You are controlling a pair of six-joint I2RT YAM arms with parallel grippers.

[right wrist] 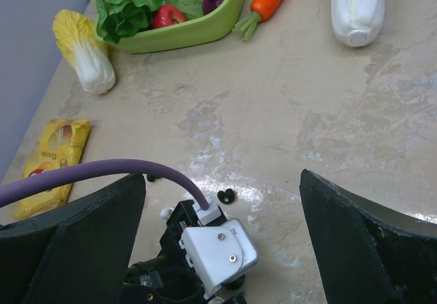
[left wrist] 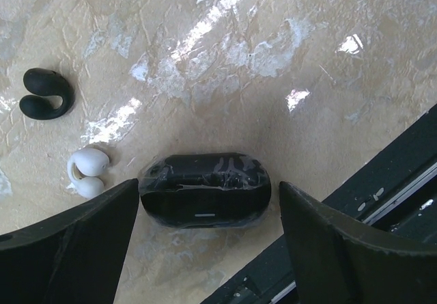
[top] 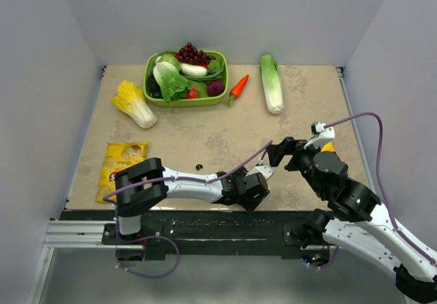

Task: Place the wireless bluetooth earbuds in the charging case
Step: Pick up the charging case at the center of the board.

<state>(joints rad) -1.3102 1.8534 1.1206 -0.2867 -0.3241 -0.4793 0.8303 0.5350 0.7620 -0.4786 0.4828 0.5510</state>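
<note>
The charging case (left wrist: 205, 189) is black, oval and glossy, not white; it lies on the table near its front edge. My left gripper (left wrist: 208, 205) is open, one finger on each side of the case, with gaps. A white clip-shaped earbud (left wrist: 87, 171) lies just left of the case, also in the right wrist view (right wrist: 166, 212). A black earbud (left wrist: 46, 93) lies farther off. My right gripper (right wrist: 224, 181) is open and empty, above the table behind the left wrist (right wrist: 218, 249). In the top view the left gripper (top: 249, 184) hides the case.
A green basket (top: 220, 98) of toy vegetables stands at the back, with a carrot (top: 237, 87), a cabbage (top: 271, 83) and a yellow cabbage (top: 135, 104) around it. A yellow packet (top: 121, 164) lies at the left. Small black pieces (top: 199, 167) (right wrist: 226, 196) lie mid-table.
</note>
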